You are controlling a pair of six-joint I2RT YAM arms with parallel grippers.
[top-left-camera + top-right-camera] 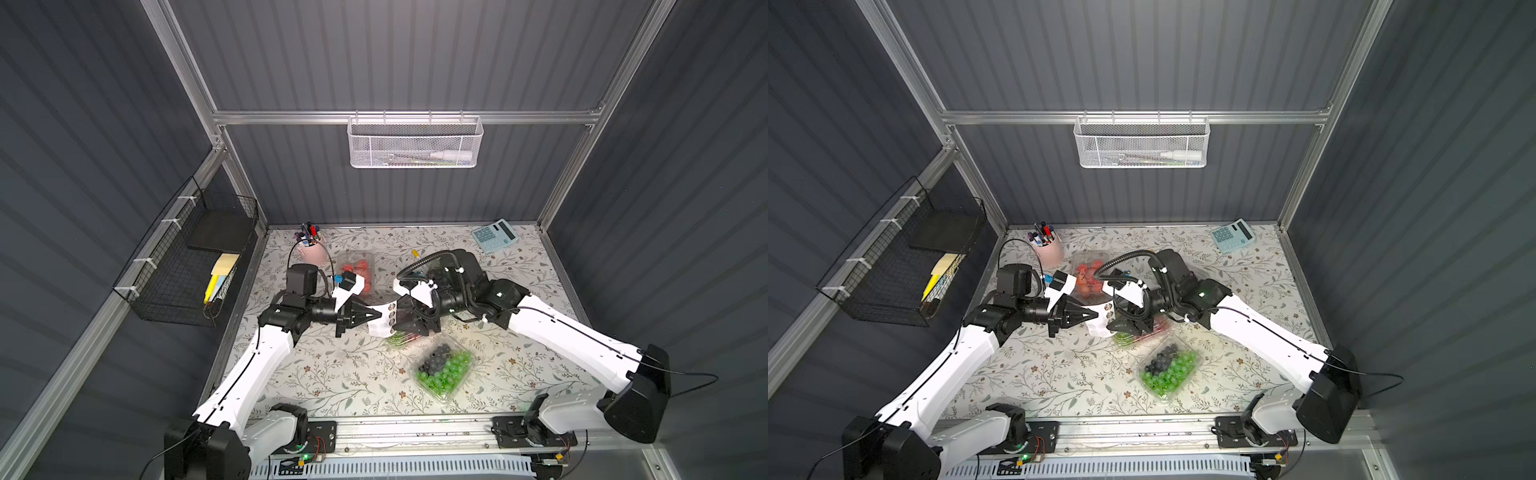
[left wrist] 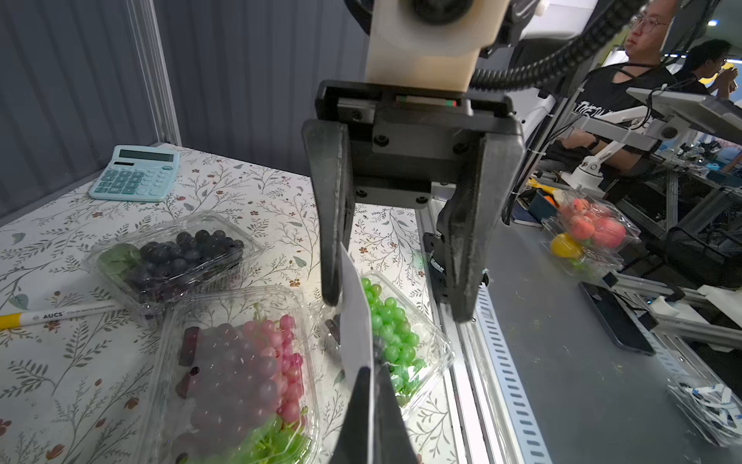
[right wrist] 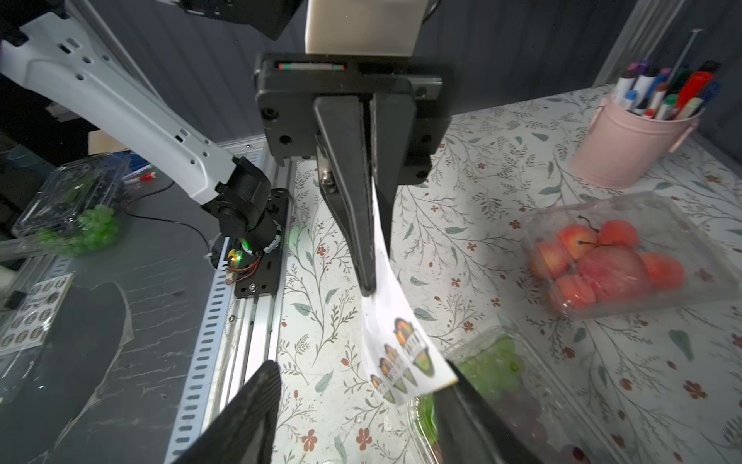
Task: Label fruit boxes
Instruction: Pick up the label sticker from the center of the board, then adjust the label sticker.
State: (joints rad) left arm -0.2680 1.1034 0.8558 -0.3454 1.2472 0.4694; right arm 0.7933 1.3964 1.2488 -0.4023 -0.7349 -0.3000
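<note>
The left hand (image 1: 379, 314) is clenched on the sticker sheet (image 3: 405, 353) above the grape box (image 2: 241, 361), with the other fruit boxes (image 1: 444, 368) lying around it on the counter (image 1: 332, 374); the right hand (image 2: 397, 305), released, brackets the sheet's free end; best to pinch one sticker's edge only, then peel slowly.

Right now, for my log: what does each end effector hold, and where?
Left end effector pinches the sticker sheet by its blank end; right end effector holds nothing.

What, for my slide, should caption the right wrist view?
Left gripper, shut on the sticker sheet, presents it between the fingers of the open right gripper.
</note>
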